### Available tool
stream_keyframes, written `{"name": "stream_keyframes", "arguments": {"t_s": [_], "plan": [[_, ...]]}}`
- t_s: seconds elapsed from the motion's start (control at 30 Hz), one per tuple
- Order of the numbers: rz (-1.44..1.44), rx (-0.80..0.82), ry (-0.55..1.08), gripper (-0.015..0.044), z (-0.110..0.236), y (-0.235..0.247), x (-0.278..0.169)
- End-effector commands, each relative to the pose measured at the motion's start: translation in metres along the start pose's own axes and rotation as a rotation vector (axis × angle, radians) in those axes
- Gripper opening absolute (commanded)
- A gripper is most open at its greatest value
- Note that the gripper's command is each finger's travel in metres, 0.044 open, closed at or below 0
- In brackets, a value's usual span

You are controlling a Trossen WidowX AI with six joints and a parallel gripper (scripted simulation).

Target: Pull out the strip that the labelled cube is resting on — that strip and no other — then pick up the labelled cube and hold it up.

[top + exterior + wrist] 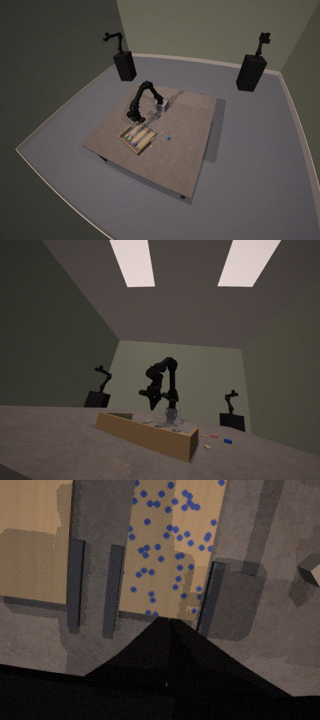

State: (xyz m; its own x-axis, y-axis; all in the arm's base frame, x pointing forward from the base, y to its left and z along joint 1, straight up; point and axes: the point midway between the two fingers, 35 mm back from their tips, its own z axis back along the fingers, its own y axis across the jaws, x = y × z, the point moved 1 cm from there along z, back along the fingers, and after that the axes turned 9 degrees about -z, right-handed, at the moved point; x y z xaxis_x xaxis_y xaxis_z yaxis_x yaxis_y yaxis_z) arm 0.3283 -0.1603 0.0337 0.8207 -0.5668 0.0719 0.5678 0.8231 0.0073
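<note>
The arm rises from its grey base (162, 105) near the far edge of the bench (180, 165), folds sharply at the elbow and comes down toward the open end of the tray (144, 436), with the wrist pointing almost straight down. The gripper (153, 405) hangs just above the bench at that end of the tray, its fingers pressed together into a single dark point with nothing between them. In the wrist view that point sits directly over the near end of a tan strip with blue dots (175, 527), which lies between dark narrow rails; a plain tan strip (36, 520) lies beside it toward the picture's left. Seen from above, the wooden tray holds several strips side by side. Two pale green cubes (127, 137) and one blue cube (134, 143) sit along the tray's closed end, farthest from the gripper. The view is too small to tell which cube carries a label. A few small coloured blocks (168, 135) lie loose on the bench beside the tray.
</note>
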Motion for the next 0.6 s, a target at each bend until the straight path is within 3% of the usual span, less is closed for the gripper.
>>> {"name": "stream_keyframes", "arguments": {"t_s": [0.0,0.57], "plan": [[-0.012,-0.002,0.038,0.0000,-0.003,-0.001,0.002],[-0.012,-0.002,0.038,0.0000,-0.029,-0.001,0.003]]}}
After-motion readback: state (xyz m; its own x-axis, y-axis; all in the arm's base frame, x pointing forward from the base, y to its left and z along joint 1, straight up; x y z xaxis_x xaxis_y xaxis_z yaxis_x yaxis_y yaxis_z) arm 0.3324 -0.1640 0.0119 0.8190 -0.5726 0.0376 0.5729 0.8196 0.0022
